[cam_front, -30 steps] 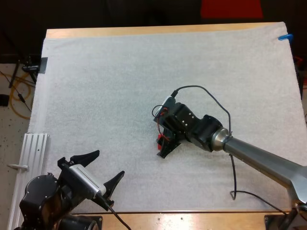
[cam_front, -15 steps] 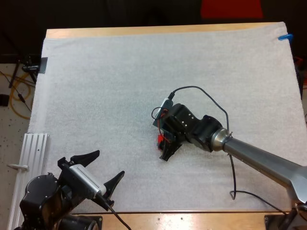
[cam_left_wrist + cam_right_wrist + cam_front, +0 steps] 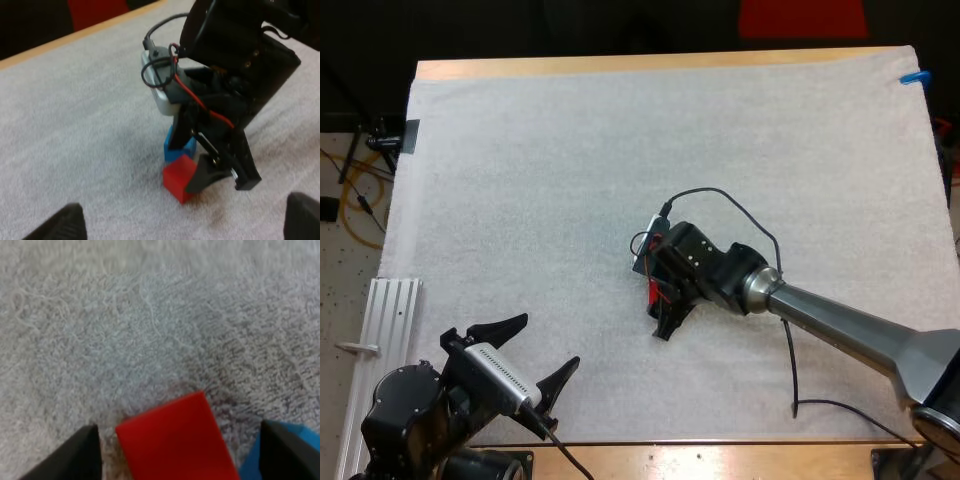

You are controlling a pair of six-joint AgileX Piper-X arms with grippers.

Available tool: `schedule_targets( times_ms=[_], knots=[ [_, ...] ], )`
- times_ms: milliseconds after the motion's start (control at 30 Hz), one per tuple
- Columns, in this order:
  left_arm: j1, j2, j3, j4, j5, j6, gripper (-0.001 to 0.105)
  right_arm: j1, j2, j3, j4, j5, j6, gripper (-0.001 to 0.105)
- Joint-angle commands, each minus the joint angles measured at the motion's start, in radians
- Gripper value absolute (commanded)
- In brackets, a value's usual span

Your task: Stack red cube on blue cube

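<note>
On the mat [image 3: 520,150], the right gripper [image 3: 655,300] stands open astride the red cube [image 3: 175,440], blue cube [image 3: 178,149] just beside.

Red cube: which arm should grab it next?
Right. The right gripper is open astride the red cube; the left gripper is far off by the mat's near edge.

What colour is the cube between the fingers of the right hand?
Red. The cube shows best in the right wrist view.

No lettering, label, brand or number can be read on the red cube [image 3: 179,179], blue cube [image 3: 176,149] or mat [image 3: 570,150].
</note>
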State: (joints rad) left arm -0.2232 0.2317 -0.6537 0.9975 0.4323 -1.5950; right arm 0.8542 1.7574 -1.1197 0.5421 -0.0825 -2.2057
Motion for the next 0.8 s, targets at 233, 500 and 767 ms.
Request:
schedule_targets(
  times_ms=[233,500,767],
  knots=[
    [-0.003,0.001,-0.001,-0.008,-0.002,0.000,0.076,-0.001,0.050,-0.009,-0.007,-0.012,-0.036,0.063],
    [-0.003,0.001,-0.001,-0.008,-0.002,0.000,0.076,-0.001,0.056,-0.009,-0.005,-0.012,-0.036,0.025],
    [-0.003,0.001,-0.001,-0.008,-0.002,0.000,0.076,-0.001,0.024,-0.013,0.032,-0.002,-0.036,0.018]
  ],
)
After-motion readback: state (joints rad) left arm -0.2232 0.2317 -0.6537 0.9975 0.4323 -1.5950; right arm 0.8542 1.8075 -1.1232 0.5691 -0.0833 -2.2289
